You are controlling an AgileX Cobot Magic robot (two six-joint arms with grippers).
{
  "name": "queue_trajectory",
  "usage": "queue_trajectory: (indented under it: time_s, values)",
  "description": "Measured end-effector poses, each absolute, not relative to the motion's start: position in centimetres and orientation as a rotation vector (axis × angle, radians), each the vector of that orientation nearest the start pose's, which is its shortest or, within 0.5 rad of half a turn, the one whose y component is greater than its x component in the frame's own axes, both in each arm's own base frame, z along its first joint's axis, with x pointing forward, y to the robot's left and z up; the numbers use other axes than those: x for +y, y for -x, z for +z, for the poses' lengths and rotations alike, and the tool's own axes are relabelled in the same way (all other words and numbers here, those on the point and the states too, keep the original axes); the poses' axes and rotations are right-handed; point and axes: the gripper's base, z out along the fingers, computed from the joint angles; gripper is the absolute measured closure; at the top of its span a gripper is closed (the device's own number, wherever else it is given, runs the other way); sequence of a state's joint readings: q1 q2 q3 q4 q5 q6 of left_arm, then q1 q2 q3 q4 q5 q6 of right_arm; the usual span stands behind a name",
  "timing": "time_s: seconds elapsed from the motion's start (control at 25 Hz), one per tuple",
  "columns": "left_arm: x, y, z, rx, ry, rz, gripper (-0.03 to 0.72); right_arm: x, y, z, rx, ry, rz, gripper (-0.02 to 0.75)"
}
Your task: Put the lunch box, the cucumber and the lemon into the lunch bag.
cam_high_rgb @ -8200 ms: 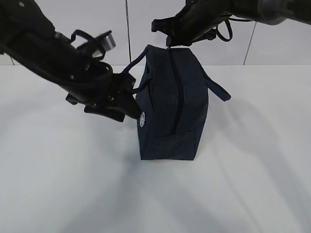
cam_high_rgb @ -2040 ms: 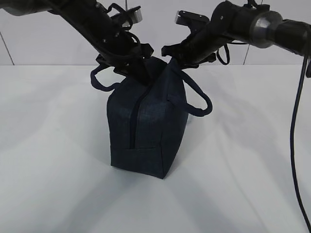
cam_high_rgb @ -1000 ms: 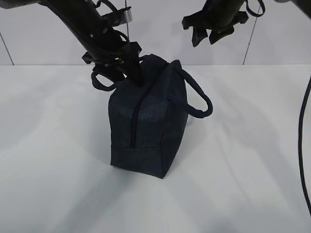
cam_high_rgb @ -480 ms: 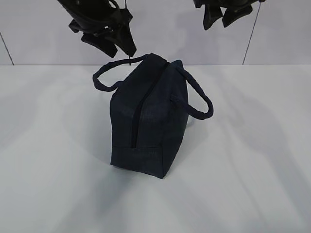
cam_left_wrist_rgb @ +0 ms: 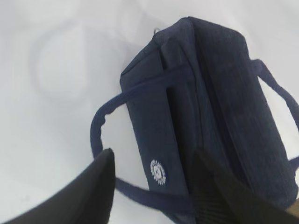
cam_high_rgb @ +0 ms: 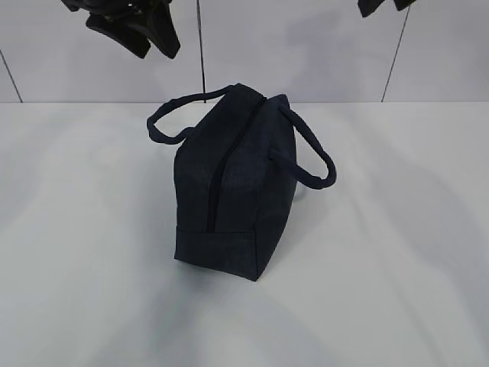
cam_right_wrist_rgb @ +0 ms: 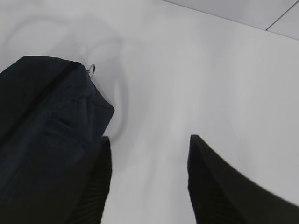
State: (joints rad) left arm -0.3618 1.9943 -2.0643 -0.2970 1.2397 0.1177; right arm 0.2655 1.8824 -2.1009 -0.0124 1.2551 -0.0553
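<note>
Exterior view: the lunch bag point(cam_high_rgb: 233, 191) stands on the white table point(cam_high_rgb: 397, 252), zipper closed; the left gripper point(cam_high_rgb: 134, 30) hangs above and left of it, empty.

Left wrist view: fingers point(cam_left_wrist_rgb: 100, 186) spread apart over the bag's white logo point(cam_left_wrist_rgb: 158, 172).

Right wrist view: the right gripper point(cam_right_wrist_rgb: 149, 182) gapes empty beside the bag's ring pull point(cam_right_wrist_rgb: 91, 69).

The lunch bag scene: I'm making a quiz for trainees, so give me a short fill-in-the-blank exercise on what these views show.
1. The lunch bag stands on a ____ table.
2. The round white logo shows only in the ____ wrist view.
3. The zipper's pull is a small metal ____.
4. Both the left gripper and the right gripper hold ____.

Missing words: white; left; ring; nothing
</note>
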Motion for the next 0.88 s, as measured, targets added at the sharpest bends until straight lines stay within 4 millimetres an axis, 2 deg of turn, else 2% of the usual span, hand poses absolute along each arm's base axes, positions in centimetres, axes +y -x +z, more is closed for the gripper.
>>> queue_trajectory:
  time_s: [0.2, 0.32, 0.48, 0.64, 0.88]
  values:
    - [-16.6, -37.3, 36.4, 2.594, -0.598, -0.46, 0.329, 9.5, -35.5, 43.5, 2.43, 0.396, 0.068, 0.343]
    - [-15.9, -35.5, 37.9, 2.572, -0.597, -0.459, 0.363, 8.8, -33.1, 44.7, 2.412, 0.393, 0.068, 0.343]
    - [-14.7, -32.8, 40.1, 2.528, -0.595, -0.435, 0.402, 8.0, -29.9, 45.2, 2.413, 0.393, 0.073, 0.343]
    - [-13.7, -30.1, 41.3, 2.508, -0.594, -0.433, 0.408, 7.2, -26.4, 45.1, 2.416, 0.411, 0.086, 0.343]
    - [-11.8, -25.4, 41.5, 2.513, -0.597, -0.406, 0.437, 5.3, -19.4, 45.2, 2.372, 0.425, 0.089, 0.343]
